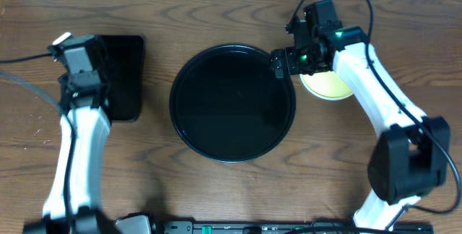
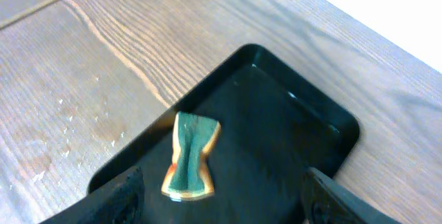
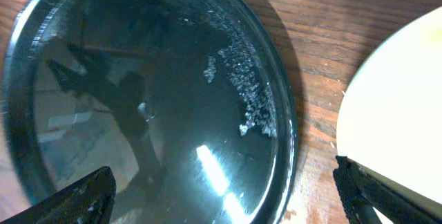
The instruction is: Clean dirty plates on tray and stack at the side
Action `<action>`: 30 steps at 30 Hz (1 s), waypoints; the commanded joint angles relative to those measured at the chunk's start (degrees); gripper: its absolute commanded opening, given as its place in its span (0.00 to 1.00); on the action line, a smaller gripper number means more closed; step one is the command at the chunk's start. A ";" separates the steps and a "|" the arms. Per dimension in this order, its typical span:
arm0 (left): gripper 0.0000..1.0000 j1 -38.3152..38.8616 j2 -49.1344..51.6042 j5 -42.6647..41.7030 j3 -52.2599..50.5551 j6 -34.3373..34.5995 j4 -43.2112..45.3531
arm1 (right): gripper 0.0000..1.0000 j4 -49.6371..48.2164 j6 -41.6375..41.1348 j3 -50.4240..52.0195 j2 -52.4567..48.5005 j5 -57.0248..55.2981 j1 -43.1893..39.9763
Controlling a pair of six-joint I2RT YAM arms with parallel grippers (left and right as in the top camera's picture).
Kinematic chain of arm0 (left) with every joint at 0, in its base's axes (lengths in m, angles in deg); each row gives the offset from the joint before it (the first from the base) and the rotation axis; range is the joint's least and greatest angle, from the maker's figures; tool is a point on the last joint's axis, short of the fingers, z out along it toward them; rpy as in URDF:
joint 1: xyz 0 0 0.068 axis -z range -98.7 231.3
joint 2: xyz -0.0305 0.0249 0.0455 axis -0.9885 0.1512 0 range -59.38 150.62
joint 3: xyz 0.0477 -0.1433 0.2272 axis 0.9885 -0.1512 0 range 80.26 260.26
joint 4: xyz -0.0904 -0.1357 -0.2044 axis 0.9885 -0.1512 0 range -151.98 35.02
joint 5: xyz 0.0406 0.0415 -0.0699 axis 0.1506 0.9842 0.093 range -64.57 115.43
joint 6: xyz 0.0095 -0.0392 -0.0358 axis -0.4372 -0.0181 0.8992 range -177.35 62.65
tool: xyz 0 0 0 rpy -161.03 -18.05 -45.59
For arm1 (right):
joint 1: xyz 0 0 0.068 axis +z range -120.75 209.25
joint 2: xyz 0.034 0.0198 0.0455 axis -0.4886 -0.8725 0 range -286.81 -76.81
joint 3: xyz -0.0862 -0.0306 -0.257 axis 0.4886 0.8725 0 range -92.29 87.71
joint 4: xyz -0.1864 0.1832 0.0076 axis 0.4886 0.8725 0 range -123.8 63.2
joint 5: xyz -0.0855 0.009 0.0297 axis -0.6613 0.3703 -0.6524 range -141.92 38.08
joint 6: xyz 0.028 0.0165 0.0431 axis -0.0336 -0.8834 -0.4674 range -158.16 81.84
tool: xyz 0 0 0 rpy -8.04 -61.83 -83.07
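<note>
The round black tray (image 1: 232, 102) lies mid-table with nothing on it. Just right of it, a pale yellow plate (image 1: 328, 86) rests on the wood, half hidden by my right arm; its visible surface (image 3: 400, 106) shows no smears. My right gripper (image 1: 292, 62) hovers open over the gap between the tray rim (image 3: 286, 134) and the plate, one fingertip (image 3: 83, 196) above the tray and the other at the plate's edge. My left gripper (image 2: 221, 203) is open above a green and orange sponge (image 2: 190, 156), which lies free.
The sponge rests in a rectangular black tray (image 1: 123, 75) at the left, under my left arm. Droplets or residue (image 3: 242, 92) speckle the round tray's floor. The table's far edge runs close behind both trays.
</note>
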 commanded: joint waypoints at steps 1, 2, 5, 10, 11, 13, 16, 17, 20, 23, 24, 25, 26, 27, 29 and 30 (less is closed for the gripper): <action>0.73 -0.13 -6.25 -8.76 0.26 5.40 -3.58 | 0.99 1.38 -0.48 0.04 8.39 0.52 -0.04; 0.74 -0.13 -8.09 -12.55 0.24 6.21 -5.03 | 0.99 2.01 -0.46 0.04 9.97 0.07 -0.04; 0.81 -0.13 -11.89 -20.09 0.24 6.29 -8.44 | 0.99 5.38 -0.44 0.04 16.33 -3.69 -0.04; 0.81 -0.13 -13.25 -20.33 0.24 6.29 -12.63 | 0.99 14.27 0.61 0.24 27.61 -12.83 0.11; 0.81 -0.13 -13.22 -20.31 0.24 6.27 -13.29 | 0.99 16.96 0.59 0.48 30.60 -13.73 0.11; 0.82 -0.15 -13.22 -20.28 0.24 6.27 -14.10 | 0.99 19.50 0.52 0.83 33.20 -13.55 0.11; 0.82 -0.15 -13.22 -20.28 0.24 6.27 -14.49 | 0.99 25.64 0.37 1.14 36.61 -13.18 0.11; 0.82 -0.15 -13.22 -20.28 0.24 6.27 -14.49 | 0.99 27.52 0.37 1.14 37.16 -13.18 0.11; 0.82 -0.13 -13.22 -20.28 0.24 6.27 -14.49 | 0.99 33.64 0.37 1.14 38.01 -13.18 0.11; 0.82 -0.15 -13.22 -20.28 0.24 6.27 -14.49 | 0.99 38.73 0.37 1.14 38.07 -13.16 0.11; 0.82 -0.15 -13.22 -20.28 0.24 6.27 -14.49 | 0.99 39.65 0.37 1.14 38.07 -13.16 0.11; 0.82 -0.15 -13.22 -20.28 0.24 6.27 -14.49 | 0.99 40.35 0.39 1.14 38.07 -13.18 0.11; 0.82 -0.15 -13.22 -20.28 0.24 6.27 -14.49 | 0.99 40.52 0.39 1.14 38.07 -13.18 0.11; 0.82 -0.13 -13.22 -20.31 0.24 6.27 -14.49 | 0.99 40.48 0.39 1.14 38.07 -13.18 0.11; 0.82 -0.15 -13.22 -20.31 0.24 6.27 -14.49 | 0.99 40.48 0.39 1.14 38.07 -13.18 0.11; 0.82 -0.15 -13.22 -20.28 0.24 6.27 -14.49 | 0.99 40.48 0.39 1.14 38.07 -13.18 0.11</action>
